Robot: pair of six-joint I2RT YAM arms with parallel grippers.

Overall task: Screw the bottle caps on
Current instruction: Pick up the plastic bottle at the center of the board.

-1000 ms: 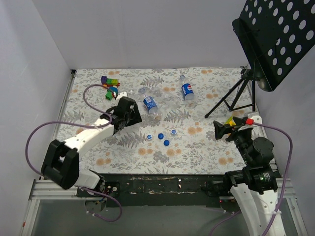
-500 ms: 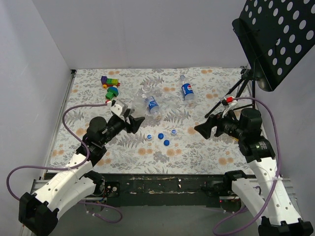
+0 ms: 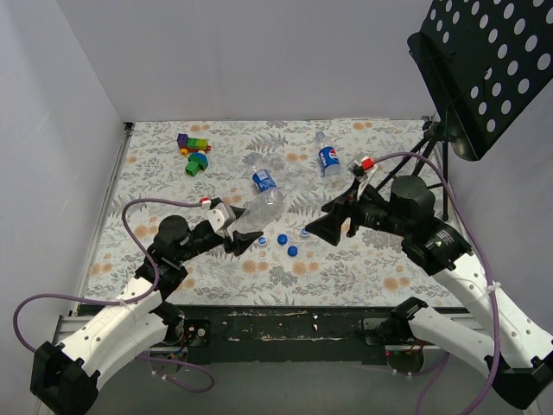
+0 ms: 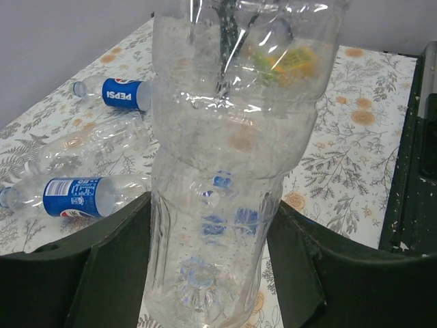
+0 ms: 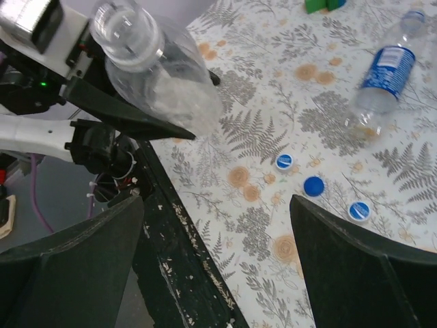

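- Floral cloth covers the table (image 3: 173,186) in the top view, with grey walls around it and a perforated music stand (image 3: 488,69) at far right. I see my left gripper (image 3: 235,232) clamped on a clear bottle (image 3: 263,207), which is lifted off the cloth and slants away towards the far right. My right gripper (image 3: 320,223) has its jaws spread and holds nothing. Four blue bottle caps (image 3: 282,239) lie loose on the cloth between the two grippers. Two Pepsi bottles (image 3: 328,160) lie on their sides further back, and toy blocks (image 3: 195,143) sit near the far left corner.
- Left wrist view: the clear bottle fills the centre, pinched between both fingers (image 4: 116,266), its crinkled wall pressed against each. Both Pepsi bottles lie on the cloth behind it, to the left, with an unlabelled bottle (image 4: 89,147) between them.
- Right wrist view: the fingers stand wide apart over the table's near edge, with nothing between them. Three caps show on the cloth ahead; the held bottle's open, uncapped neck points at this camera.
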